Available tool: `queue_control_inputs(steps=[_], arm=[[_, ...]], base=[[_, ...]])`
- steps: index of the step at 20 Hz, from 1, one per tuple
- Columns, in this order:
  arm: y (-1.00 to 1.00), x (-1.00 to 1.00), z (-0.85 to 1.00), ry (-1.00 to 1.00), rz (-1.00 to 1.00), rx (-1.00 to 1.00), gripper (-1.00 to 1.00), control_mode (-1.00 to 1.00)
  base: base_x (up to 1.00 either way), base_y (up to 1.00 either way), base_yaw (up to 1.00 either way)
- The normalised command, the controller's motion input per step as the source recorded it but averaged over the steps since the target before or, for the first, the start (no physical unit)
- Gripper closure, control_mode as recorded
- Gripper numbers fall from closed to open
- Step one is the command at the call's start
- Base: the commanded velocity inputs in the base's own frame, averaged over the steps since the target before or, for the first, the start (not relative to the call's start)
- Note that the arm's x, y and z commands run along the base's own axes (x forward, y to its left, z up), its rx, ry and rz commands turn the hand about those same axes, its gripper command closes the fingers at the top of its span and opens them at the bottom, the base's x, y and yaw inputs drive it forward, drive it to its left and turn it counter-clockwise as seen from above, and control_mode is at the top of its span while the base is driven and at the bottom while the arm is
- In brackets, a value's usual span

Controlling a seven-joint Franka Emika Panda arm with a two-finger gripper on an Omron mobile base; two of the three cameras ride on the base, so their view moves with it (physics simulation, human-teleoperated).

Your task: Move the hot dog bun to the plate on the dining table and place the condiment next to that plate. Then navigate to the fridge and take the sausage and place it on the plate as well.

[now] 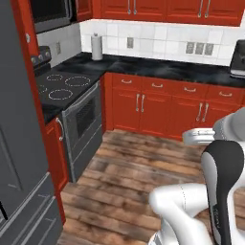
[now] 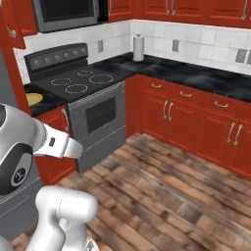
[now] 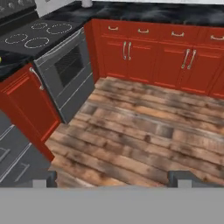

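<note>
Facing the kitchen corner with an empty gripper (image 3: 112, 179), on the way to the fridge (image 1: 21, 158).

Its two finger tips (image 3: 181, 177) stand spread wide apart, pinching nothing, above bare wooden floor (image 3: 140, 127). Ahead of the hand runs a row of red cabinets (image 3: 157, 57) under a black counter; ahead and to its left sits the black oven (image 3: 65, 70) with its stovetop. Close on the hand's left rises the dark grey fridge, doors shut. Judging by this, the fridge stage is under way: the sausage is yet to be fetched and plated.
</note>
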Motion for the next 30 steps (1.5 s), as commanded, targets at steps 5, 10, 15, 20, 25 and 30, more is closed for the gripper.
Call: queue_control_inputs(steps=[5,10,15,20,25,30], arm=[[0.00,0.00,0.00,0.00,0.00,0.00,-1.00,1.00],[0.00,0.00,0.00,0.00,0.00,0.00,-1.00,1.00],[0.00,0.00,0.00,0.00,0.00,0.00,-1.00,1.00],[0.00,0.00,0.00,0.00,0.00,0.00,-1.00,1.00],[0.00,0.00,0.00,0.00,0.00,0.00,-1.00,1.00],[0.00,0.00,0.00,0.00,0.00,0.00,-1.00,1.00]], base=[[1.00,-0.04,0.46],[1.00,-0.06,0.51],[1.00,-0.13,0.52],[1.00,-0.22,0.50],[1.00,-0.35,0.51],[0.83,-0.33,0.51]])
